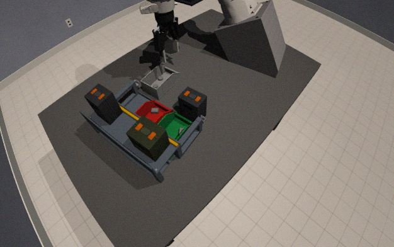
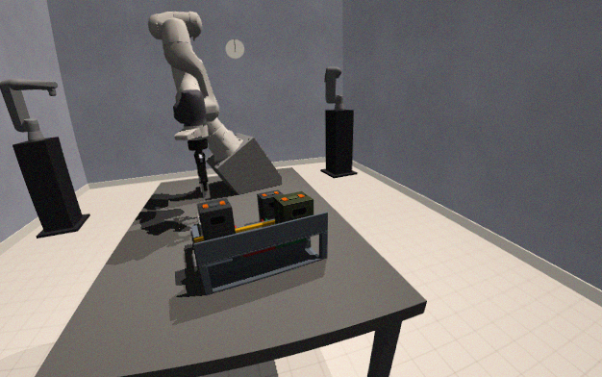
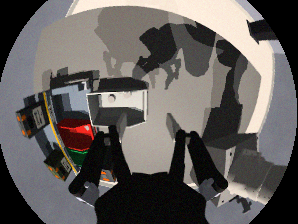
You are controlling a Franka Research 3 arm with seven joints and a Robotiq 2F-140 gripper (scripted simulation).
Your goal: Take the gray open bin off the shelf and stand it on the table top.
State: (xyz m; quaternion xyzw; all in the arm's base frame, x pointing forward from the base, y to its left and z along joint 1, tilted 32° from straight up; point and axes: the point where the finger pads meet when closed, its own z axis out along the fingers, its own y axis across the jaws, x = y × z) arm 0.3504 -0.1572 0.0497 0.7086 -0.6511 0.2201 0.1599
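Observation:
The gray open bin (image 1: 158,82) (image 3: 120,104) stands upright at the far side of the shelf (image 1: 136,159) (image 2: 260,240), just outside its frame, with small parts in it. I cannot tell whether its base rests on the table or on the shelf's edge. My gripper (image 1: 162,64) (image 2: 202,185) (image 3: 146,118) hangs just above and behind the bin's far rim. Its fingers stand apart, with a corner of the gray bin and bare table between them. The red bin (image 1: 148,111) (image 3: 75,132) and the green bin (image 1: 172,127) sit side by side in the shelf. In the exterior view the gray bin is hidden.
Two black closed boxes (image 1: 102,102) (image 1: 192,102) and an olive one (image 1: 148,137) stand on top of the shelf, along a yellow bar (image 1: 129,114). The robot's slanted base (image 1: 252,41) stands on the dark table (image 1: 236,104) behind the gripper.

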